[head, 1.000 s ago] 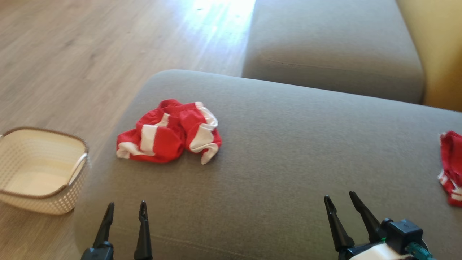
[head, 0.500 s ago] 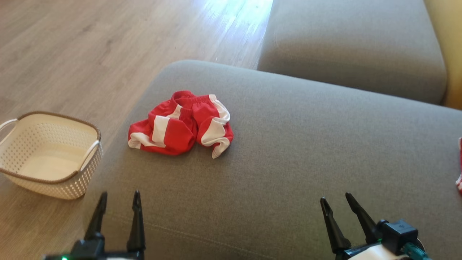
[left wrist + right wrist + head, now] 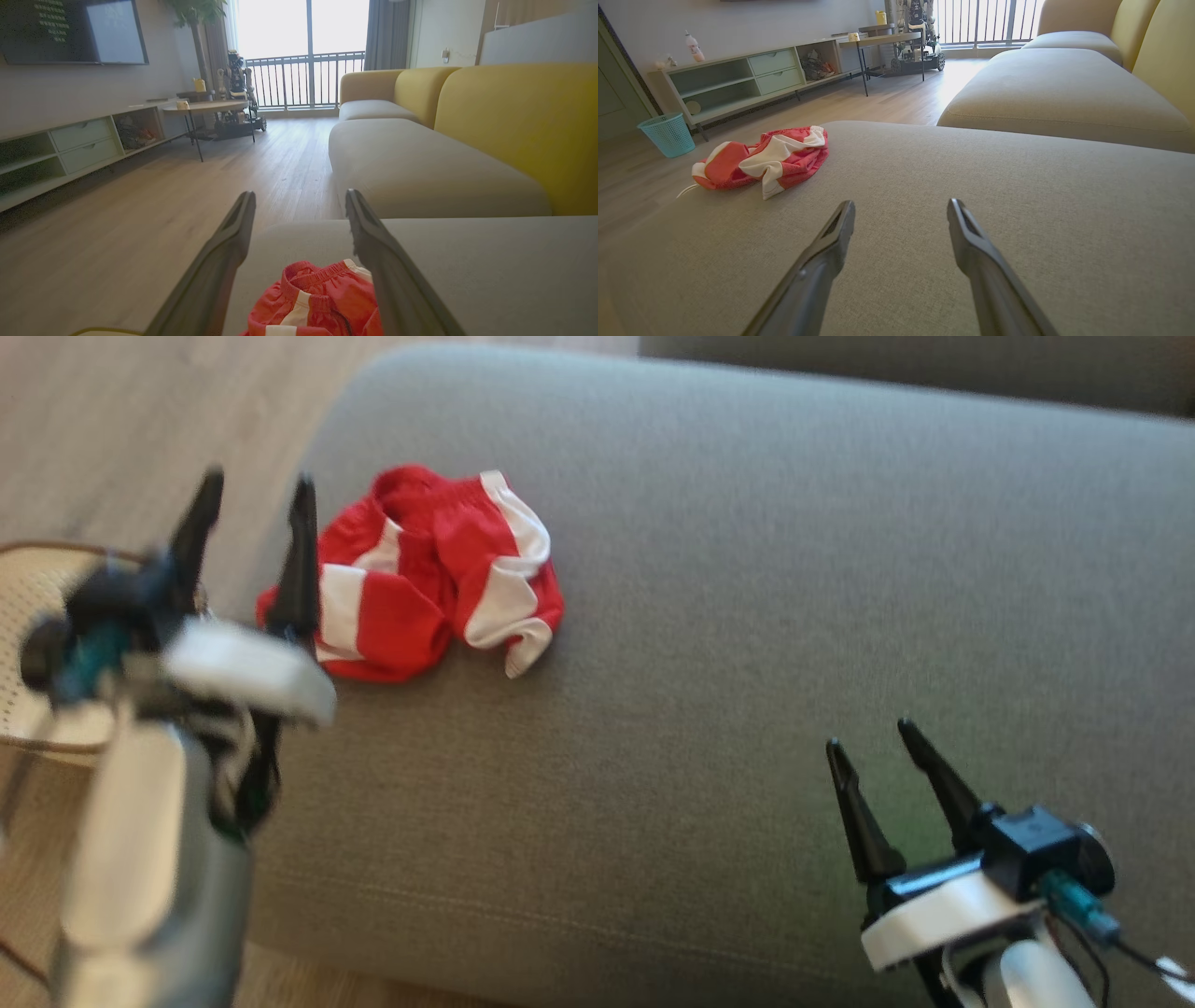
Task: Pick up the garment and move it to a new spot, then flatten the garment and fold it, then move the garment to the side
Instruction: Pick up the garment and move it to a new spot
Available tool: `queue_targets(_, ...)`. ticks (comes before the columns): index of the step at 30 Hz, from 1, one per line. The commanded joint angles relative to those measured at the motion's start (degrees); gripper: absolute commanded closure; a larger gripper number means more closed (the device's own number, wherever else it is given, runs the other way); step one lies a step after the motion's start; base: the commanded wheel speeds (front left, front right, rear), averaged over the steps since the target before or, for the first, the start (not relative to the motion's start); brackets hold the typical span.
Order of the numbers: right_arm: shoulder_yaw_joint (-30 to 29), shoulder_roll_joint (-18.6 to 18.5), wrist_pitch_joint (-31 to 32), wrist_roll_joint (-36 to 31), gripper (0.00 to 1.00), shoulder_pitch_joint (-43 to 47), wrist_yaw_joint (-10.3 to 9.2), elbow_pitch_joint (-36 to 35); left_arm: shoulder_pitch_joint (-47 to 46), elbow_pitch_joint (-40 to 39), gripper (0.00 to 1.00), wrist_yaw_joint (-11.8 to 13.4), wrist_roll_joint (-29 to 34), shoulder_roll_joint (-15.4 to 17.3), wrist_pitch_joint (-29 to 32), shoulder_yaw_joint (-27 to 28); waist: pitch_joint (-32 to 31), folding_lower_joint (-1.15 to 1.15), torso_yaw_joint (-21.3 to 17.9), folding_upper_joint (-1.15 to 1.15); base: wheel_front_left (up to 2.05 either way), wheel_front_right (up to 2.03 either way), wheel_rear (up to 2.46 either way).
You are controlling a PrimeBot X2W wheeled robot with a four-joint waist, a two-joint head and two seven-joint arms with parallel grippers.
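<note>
A crumpled red-and-white garment [image 3: 420, 574] is seen lying on the grey sofa cushion [image 3: 766, 616], at about ten o'clock in the head view, close to the cushion's left edge. The left gripper [image 3: 259, 481] is held at nine o'clock of the garment, its two dark fingers spread apart with nothing pinched between them. One finger overlaps the garment's left edge in the blurred head view, and whether contact is made cannot be told. In the left wrist view the garment [image 3: 317, 298] is found at six o'clock, low between the spread fingers of the left gripper [image 3: 300, 192].

The right gripper [image 3: 867, 735] is seen at four o'clock in the head view, well apart from the garment, over bare cushion, its fingers likewise spread and empty. From the right wrist view, past the right gripper [image 3: 901, 201], the garment [image 3: 766, 156] is placed at ten o'clock.

A pale perforated basket [image 3: 23, 607] is seen at nine o'clock in the head view, on the wooden floor [image 3: 140, 411] beside the cushion
</note>
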Motion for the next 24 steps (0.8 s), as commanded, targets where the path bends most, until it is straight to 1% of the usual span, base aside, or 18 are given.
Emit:
queue_targets(1, 1.3, -0.7, -0.5, -0.5, 0.0, -2.3, -0.02, -2.1, -5.0, 0.6, 0.0, -0.7, -0.9, 2.3, 2.2, 2.3, 5.0, 0.0, -2.8, 0.0, 0.0, 0.0, 0.0)
queue_targets(6, 1.9, -1.6, -0.5, -0.7, 0.0, -6.1, -0.02, -2.8, -17.1, 13.0, 0.0, -3.4, -7.6, 3.3, 12.4, 1.7, 9.9, 0.0, -5.5, 0.0, 0.0, 0.0, 0.0)
queue_targets(10, 2.6, -2.2, -0.5, -0.7, 0.0, -9.0, -0.02, -3.4, -24.6, 21.8, 0.0, -4.1, -13.7, 4.1, 20.2, 0.9, 13.4, 0.0, -7.8, 0.0, 0.0, 0.0, 0.0)
queue_targets(13, 2.9, -2.6, -0.5, -0.6, 0.0, -11.0, -0.02, -3.9, -28.9, 27.5, 0.0, -4.2, -16.0, 5.4, 24.3, 0.3, 15.8, 0.0, -9.2, 0.0, 0.0, 0.0, 0.0)
queue_targets(18, 3.6, -3.2, -0.5, -0.1, 0.0, -12.9, -0.02, -4.3, -33.0, 36.7, 0.0, -4.3, -17.3, 7.3, 27.7, -0.2, 18.5, 0.0, -11.3, 0.0, 0.0, 0.0, 0.0)
queue_targets(24, 3.5, -3.6, -0.5, 0.4, 0.0, -13.2, -0.02, -4.9, -34.2, 45.3, 0.0, -4.3, -18.4, 7.1, 29.5, -1.1, 19.8, 0.0, -12.2, 0.0, 0.0, 0.0, 0.0)
